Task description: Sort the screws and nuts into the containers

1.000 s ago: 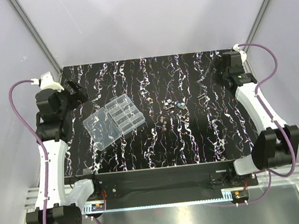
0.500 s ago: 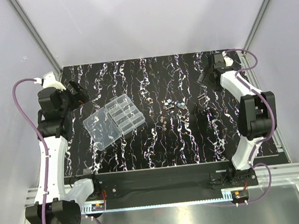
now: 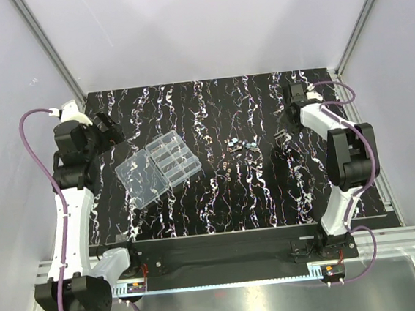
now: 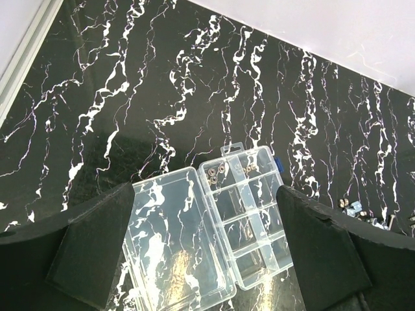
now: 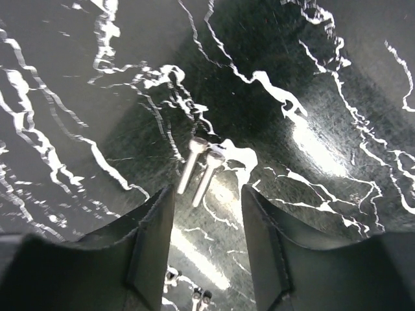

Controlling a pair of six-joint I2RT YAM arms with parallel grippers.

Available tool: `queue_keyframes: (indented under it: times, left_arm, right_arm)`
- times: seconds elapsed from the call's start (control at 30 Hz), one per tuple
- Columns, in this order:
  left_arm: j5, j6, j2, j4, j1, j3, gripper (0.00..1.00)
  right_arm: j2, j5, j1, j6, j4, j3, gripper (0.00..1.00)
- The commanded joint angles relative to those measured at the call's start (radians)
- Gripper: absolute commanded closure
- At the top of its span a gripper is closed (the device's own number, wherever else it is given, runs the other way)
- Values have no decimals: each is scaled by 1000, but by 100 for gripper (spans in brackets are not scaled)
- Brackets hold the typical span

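Note:
The clear organiser box's containers (image 3: 173,157) lie left of centre, its flat lid (image 3: 142,179) open beside them. In the left wrist view, nuts (image 4: 218,172) rest in a far compartment of the containers (image 4: 249,217). My left gripper (image 4: 204,197) hangs open high above the box. Loose screws and nuts (image 3: 240,144) lie mid-table, with more nuts (image 3: 227,170) nearer me. Two silvery screws (image 5: 198,170) lie side by side just beyond my right gripper (image 5: 207,197). Its jaws stand partly apart and hold nothing. From above, the right gripper (image 3: 285,118) hovers by these screws (image 3: 283,135).
The black marbled table (image 3: 270,193) has white streaks that resemble small parts. White walls and metal frame rails (image 3: 350,31) close in the back and sides. A few small pieces (image 5: 202,298) show between the right fingers, low in the right wrist view.
The right arm has brought its gripper down over the two screws. Its jaws have narrowed. The left arm has stayed put.

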Motion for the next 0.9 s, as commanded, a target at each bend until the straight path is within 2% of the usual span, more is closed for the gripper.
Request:
queue_keyframes:
  times: [0.0,0.4,0.77,0.8,0.83,0.87]
  left_arm:
    - [-27,18,2,17,-3,22,1]
    - [-51,27,-6,0,-5,31,1]
    - [-65,33,-12,-7,-16,34,1]
    - [-67,33,-14,-6,-14,34,1]
    - [-65,35,-14,-7,-14,36,1]
    - [-65,35,-15,-7,-16,36,1]
  right_arm:
    - [21,22,7,52,44,-24,48]
    - [125,17,19,34,-14,70,62]
    - [203,17,24,10,-75,100,64]
    - [203,20,24,6,-77,97,68]
    - [202,23,24,-2,-83,96,79]
    - [202,29,25,-3,-89,94,84]
